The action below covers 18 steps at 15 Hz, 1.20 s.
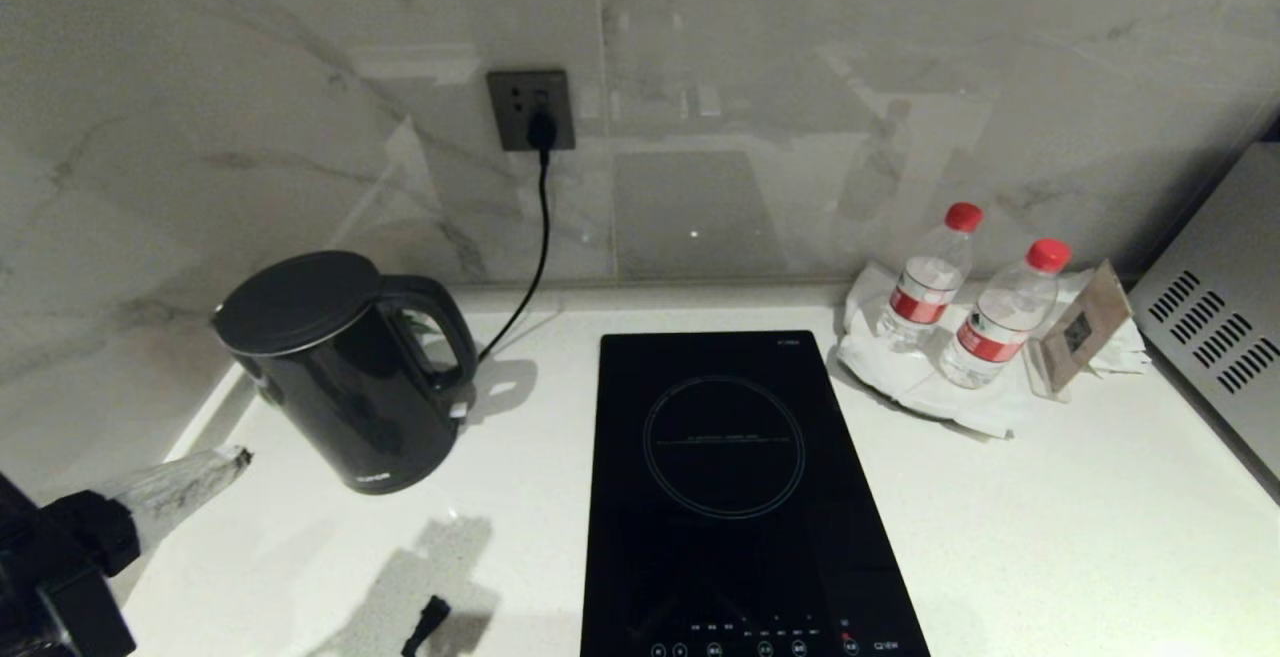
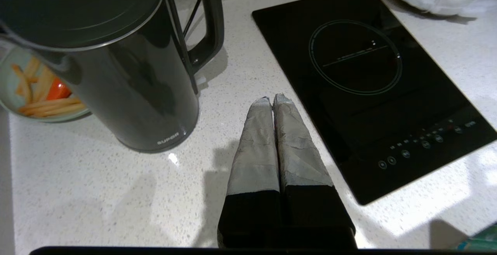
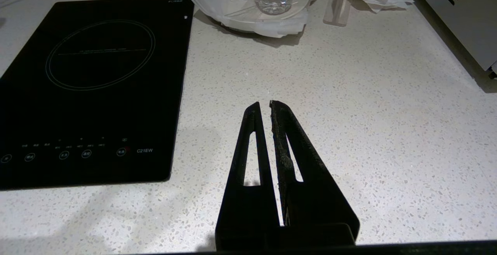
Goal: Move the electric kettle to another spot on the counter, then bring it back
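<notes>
Your left gripper [image 2: 271, 100] hung with fingers pressed together, empty, just in front of the electric kettle [image 1: 345, 367], which stood at the counter's [image 1: 1050, 517] back left. Approaching closed, you risked shoving the kettle into what looked like a food bowl [image 2: 37, 92] behind it.

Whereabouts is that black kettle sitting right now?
In the head view the electric kettle stands upright at the left end of the counter, left of the black hob, below the wall socket. The shut left claw is near it, not touching.
</notes>
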Tool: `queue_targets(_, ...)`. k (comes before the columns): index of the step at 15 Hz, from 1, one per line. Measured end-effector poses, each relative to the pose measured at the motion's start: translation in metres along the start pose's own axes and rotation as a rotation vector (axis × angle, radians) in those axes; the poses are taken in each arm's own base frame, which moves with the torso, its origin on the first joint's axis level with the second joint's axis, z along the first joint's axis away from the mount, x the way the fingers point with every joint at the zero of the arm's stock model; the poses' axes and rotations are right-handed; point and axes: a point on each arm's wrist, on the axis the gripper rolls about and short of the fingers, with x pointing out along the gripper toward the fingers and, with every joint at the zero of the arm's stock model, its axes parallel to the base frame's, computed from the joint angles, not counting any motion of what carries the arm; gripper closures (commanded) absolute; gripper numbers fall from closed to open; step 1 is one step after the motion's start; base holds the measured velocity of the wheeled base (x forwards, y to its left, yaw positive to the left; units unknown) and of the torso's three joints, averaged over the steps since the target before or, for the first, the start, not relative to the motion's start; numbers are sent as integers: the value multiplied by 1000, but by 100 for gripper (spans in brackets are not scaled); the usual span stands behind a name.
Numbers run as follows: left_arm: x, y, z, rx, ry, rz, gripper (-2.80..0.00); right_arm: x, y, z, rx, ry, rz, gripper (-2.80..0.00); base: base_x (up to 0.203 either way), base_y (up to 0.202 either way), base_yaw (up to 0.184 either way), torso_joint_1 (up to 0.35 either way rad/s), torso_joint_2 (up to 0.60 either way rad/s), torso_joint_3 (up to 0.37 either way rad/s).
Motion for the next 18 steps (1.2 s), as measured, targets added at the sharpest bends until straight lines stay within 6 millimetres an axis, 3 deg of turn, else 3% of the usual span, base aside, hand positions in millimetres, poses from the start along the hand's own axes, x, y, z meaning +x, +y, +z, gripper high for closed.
queue_targets(3,36,-7,0,-13,41,8,0,0,0,0,0,0,0,0,0,0,0,0,0,0)
queue_targets(7,77,-31,-9,-22,78,56,0,0,0,0,0,0,0,0,0,0,0,0,0,0)
queue_targets(18,146,-71,-57,-22,119,148,0,0,0,0,0,0,0,0,0,0,0,0,0,0)
